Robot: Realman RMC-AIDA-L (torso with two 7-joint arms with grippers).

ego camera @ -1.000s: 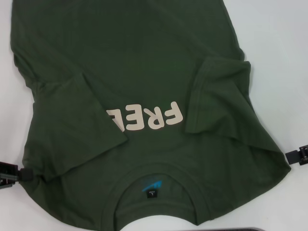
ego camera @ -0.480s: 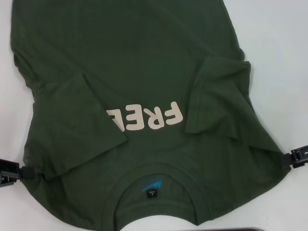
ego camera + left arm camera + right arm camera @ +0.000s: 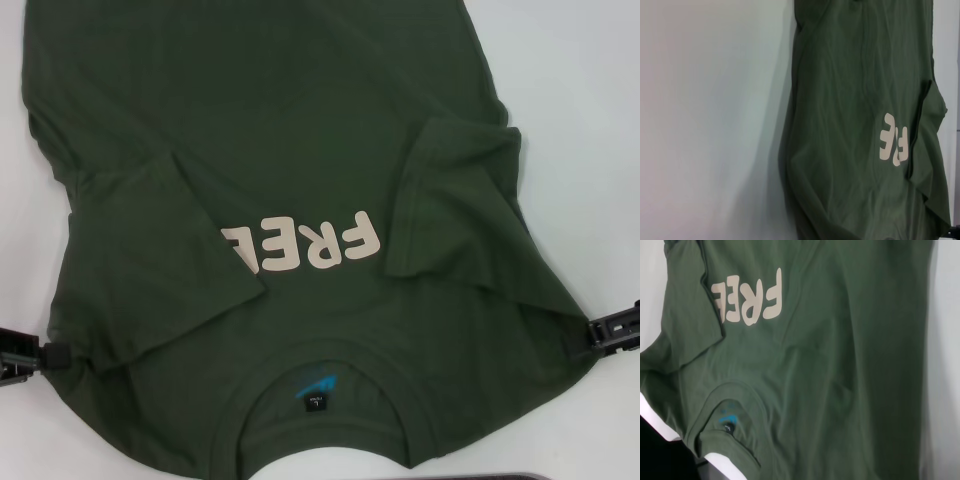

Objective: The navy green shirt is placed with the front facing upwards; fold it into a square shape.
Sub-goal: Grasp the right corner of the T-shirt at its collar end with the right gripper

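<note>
White table (image 3: pixel 585 90) carries the navy green shirt (image 3: pixel 300 130), face up, collar nearest the robot.
Both sleeves are folded inward; lengthwise folds remain. Left end effector (image 3: pixel 45 356) and right end effector (image 3: pixel 590 335) meet the shoulder edges; grip state I cannot tell.
</note>
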